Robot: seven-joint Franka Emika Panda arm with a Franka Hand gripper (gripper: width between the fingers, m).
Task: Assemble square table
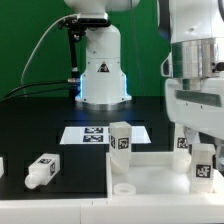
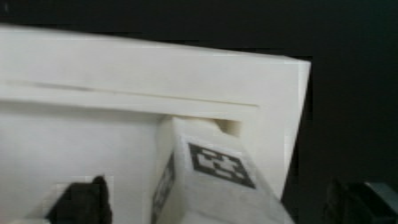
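Note:
The square tabletop is a large white slab with a raised rim, lying at the front of the exterior view; it also shows in the wrist view. A white leg with a tag stands at the slab's corner on the exterior view's right, and it shows in the wrist view too. My gripper hangs right above this leg. In the wrist view the gripper is open, with one dark finger on each side of the leg and a gap on both sides.
Another tagged leg stands upright on the slab at its back-left corner. A third leg lies on the black table at the exterior view's left. A fourth leg is partly hidden by the gripper. The marker board lies before the robot base.

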